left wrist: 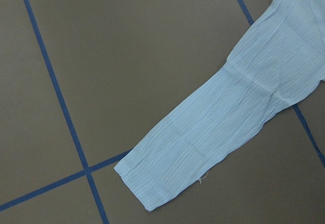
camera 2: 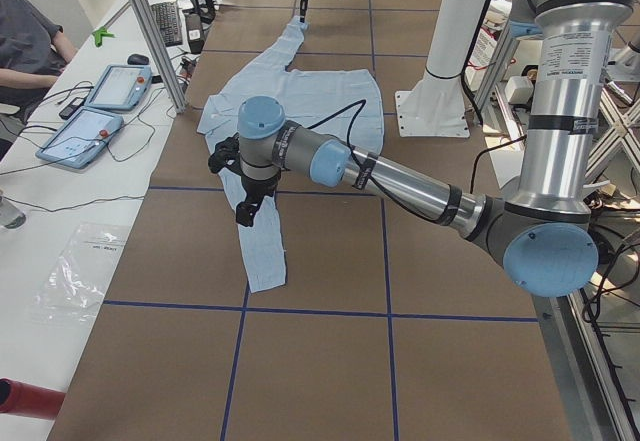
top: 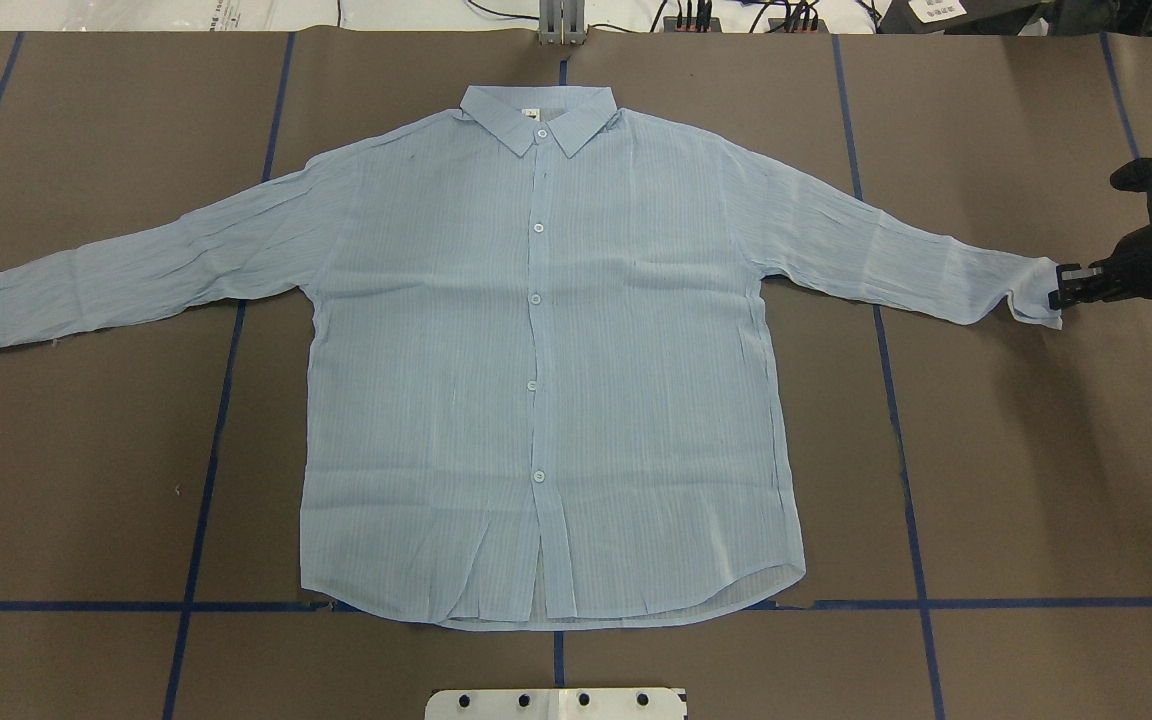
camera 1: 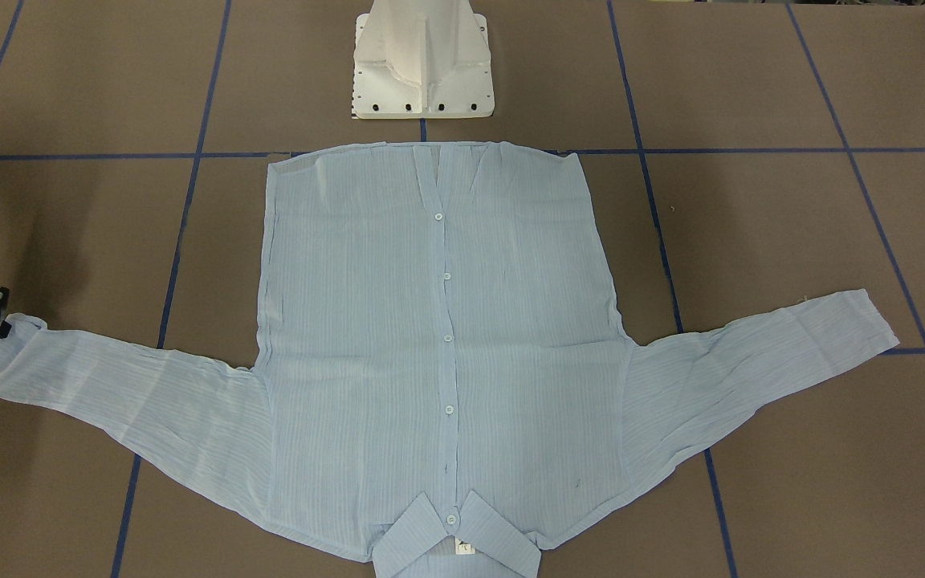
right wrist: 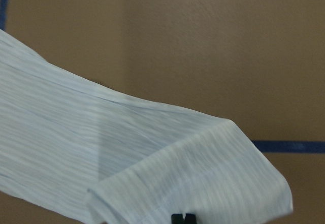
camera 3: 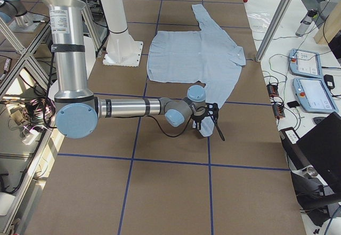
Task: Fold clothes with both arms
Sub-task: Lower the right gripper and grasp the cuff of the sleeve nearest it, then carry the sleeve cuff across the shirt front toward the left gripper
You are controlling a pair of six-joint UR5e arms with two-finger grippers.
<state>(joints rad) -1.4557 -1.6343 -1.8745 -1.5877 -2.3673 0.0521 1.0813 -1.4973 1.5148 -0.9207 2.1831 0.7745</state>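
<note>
Seen from the bench's [top: 1036, 480] left end, the left arm [camera 2: 400, 176] reached out nearest the camera, its end effector [camera 2: 244, 216] hanging above the shirt's near sleeve [camera 2: 262, 251], clear of the cloth; its fingers were spread wide. Beyond it, the light-blue striped shirt [top: 536, 400] lay flat and face up on the brown bench, buttoned down the front, both sleeves stretched out to the sides, its hem toward the white pedestal base [camera 1: 422, 64] and its collar [top: 539, 115] toward the opposite edge. Blue tape lines [top: 206, 480] crossed the surface under it. At the far end, the right arm [camera 3: 128, 107] stretched low over the bench, its end effector [top: 1058, 288] pinching the edge of the far cuff [right wrist: 213, 183], which curled up and folded over on itself.
</note>
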